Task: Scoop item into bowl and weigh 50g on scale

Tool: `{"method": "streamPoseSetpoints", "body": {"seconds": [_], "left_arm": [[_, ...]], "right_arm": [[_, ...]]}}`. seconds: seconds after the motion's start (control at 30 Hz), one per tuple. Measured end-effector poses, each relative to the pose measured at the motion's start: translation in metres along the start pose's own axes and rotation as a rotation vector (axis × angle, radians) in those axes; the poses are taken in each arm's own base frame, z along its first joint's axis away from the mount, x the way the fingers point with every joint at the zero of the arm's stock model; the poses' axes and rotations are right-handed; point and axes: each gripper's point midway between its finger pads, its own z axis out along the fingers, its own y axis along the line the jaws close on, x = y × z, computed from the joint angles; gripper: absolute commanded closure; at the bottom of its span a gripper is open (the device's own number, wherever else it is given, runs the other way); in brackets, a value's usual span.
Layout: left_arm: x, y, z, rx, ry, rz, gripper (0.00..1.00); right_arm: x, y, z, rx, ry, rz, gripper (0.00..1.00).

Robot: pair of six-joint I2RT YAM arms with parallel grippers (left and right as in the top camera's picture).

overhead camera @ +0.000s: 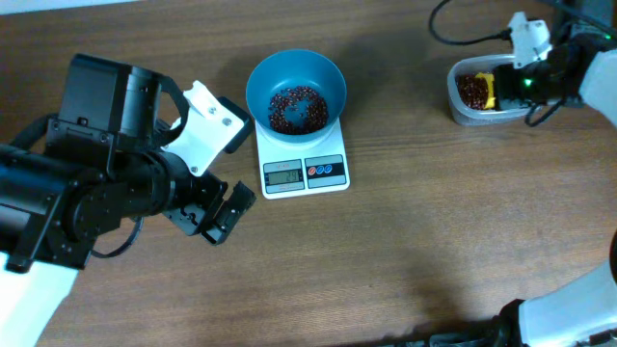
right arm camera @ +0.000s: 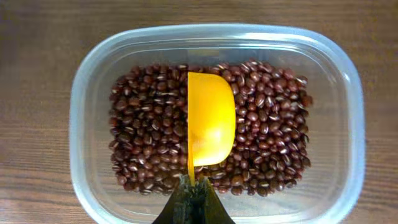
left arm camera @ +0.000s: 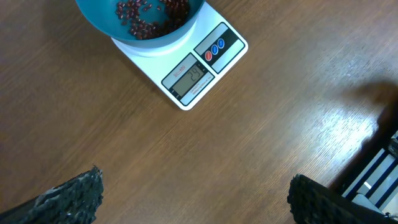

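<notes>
The teal bowl (overhead camera: 295, 91) stands on the white scale (overhead camera: 305, 164) and holds a heap of red-brown beans (overhead camera: 295, 108). From the left wrist, the bowl (left arm camera: 99, 18) and the scale (left arm camera: 205, 62) with its lit display show at the top. My left gripper (overhead camera: 214, 214) hovers open over bare table, left of the scale. My right gripper (right arm camera: 193, 186) is shut on the handle of a yellow scoop (right arm camera: 210, 118), which is turned on its side over the beans (right arm camera: 273, 130) in a clear tub (right arm camera: 87, 93). Overhead, the tub (overhead camera: 457, 104) is at the far right.
The big black left arm (overhead camera: 87, 193) fills the table's left side. A black cable (overhead camera: 463, 34) loops at the back right near the right arm (overhead camera: 569, 72). A dark fixture (left arm camera: 379, 168) shows at the right of the left wrist view.
</notes>
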Motion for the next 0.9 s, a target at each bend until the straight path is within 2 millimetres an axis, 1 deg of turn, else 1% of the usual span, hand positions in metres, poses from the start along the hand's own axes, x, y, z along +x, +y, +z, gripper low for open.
{"method": "streamPoseSetpoints", "body": {"seconds": [0.1,0.27,0.4,0.57,0.67,0.73,0.9], "left_arm": [[0.0,0.0,0.0,0.0,0.0,0.0,0.01],[0.0,0.0,0.0,0.0,0.0,0.0,0.01],[0.0,0.0,0.0,0.0,0.0,0.0,0.01],[0.0,0.0,0.0,0.0,0.0,0.0,0.01],[0.0,0.0,0.0,0.0,0.0,0.0,0.01],[0.0,0.0,0.0,0.0,0.0,0.0,0.01],[0.0,0.0,0.0,0.0,0.0,0.0,0.01]], "right_arm": [[0.001,-0.007,-0.003,-0.055,-0.02,0.06,0.96],[0.003,-0.027,-0.011,-0.13,-0.057,0.194,0.96],[0.003,-0.036,-0.016,-0.171,-0.086,0.253,0.96],[0.002,-0.034,-0.018,-0.196,-0.096,0.262,0.96],[-0.002,-0.03,-0.021,-0.222,-0.111,0.258,0.96],[-0.005,-0.03,-0.026,-0.222,-0.126,0.252,0.96],[-0.017,-0.032,-0.049,-0.204,-0.183,0.236,0.96]]}}
